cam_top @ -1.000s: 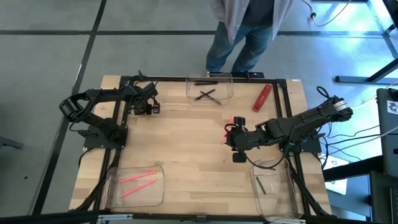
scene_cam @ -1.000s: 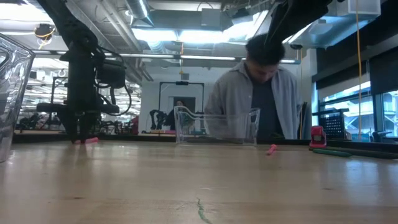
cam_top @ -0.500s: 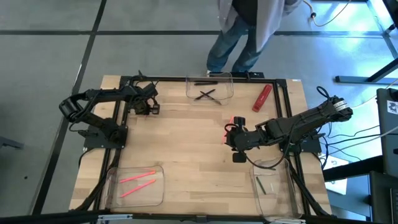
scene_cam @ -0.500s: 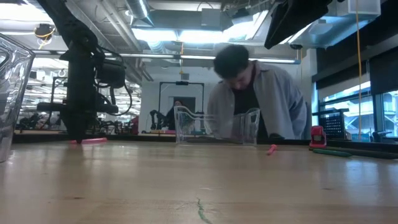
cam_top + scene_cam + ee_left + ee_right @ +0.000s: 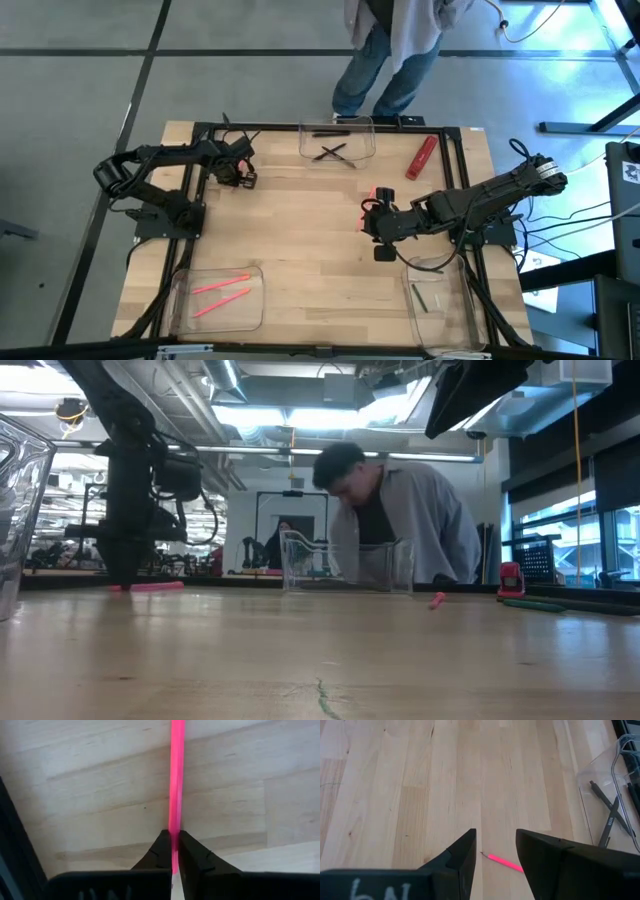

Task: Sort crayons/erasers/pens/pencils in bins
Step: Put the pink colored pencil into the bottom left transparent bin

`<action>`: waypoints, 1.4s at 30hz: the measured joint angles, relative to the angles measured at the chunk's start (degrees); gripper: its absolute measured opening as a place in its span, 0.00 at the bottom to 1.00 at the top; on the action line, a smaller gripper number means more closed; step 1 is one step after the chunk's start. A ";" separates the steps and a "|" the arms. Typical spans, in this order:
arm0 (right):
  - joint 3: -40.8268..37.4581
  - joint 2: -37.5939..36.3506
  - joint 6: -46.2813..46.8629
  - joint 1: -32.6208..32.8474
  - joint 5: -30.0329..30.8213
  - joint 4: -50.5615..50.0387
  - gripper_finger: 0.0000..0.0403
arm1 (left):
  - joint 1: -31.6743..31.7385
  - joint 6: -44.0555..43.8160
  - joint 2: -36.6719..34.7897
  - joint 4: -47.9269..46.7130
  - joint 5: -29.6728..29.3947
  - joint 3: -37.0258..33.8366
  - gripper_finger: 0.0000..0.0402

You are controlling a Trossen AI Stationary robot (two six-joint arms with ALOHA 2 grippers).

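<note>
Since a second ago, my left pincer (image 5: pixel 173 851) has closed, and it now clamps the near end of a long bright pink stick (image 5: pixel 176 780), which lies flat on the pale wooden table (image 5: pixel 300 240). Beyond the table, the person in the grey jacket (image 5: pixel 400 520) has leaned further over.

As landmark I take the clear plastic rectangular bin holding crossed black pens (image 5: pixel 337 140), at the table's far edge. My left pincer sits well to the left of that bin, near the far left corner; the pink stick runs straight out from between my fingertips across the boards.

My right pincer (image 5: pixel 495 847) hangs with its jaws apart, holding nothing, on the near right side of that bin and well apart from it, high above a short pink stick (image 5: pixel 505 863) lying on the table.

The risk, as I judge it: I hold the long stick by its very end, so on lifting it may swing, pivot in the grip or slip out. It could also catch the rim of the clear bin with two pink sticks (image 5: pixel 218 297), at the near left corner, far from the pen bin.
</note>
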 joint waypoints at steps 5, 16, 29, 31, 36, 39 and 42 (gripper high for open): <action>0.00 0.00 0.00 0.01 0.00 0.04 0.35 | -1.90 0.03 -2.65 -2.77 2.64 -0.35 0.00; 0.00 0.00 0.00 0.01 0.00 0.17 0.35 | -8.08 1.58 -6.48 -4.98 4.06 -0.09 0.01; 0.00 0.00 0.00 0.01 0.00 0.20 0.35 | -17.52 4.42 -14.64 -7.59 6.45 0.02 0.01; 0.00 0.00 0.00 0.01 0.00 0.20 0.35 | -19.51 4.49 -16.79 -8.34 6.44 0.02 0.00; 0.00 0.00 -0.08 0.01 0.00 0.20 0.35 | -25.31 4.45 -22.24 -10.09 6.58 0.10 0.01; 0.00 0.00 -0.09 0.01 0.00 0.20 0.35 | -29.03 4.43 -25.58 -10.55 7.93 0.11 0.00; 0.00 0.00 -0.05 0.01 0.00 0.20 0.35 | -32.80 4.27 -28.61 -10.52 8.92 0.11 0.00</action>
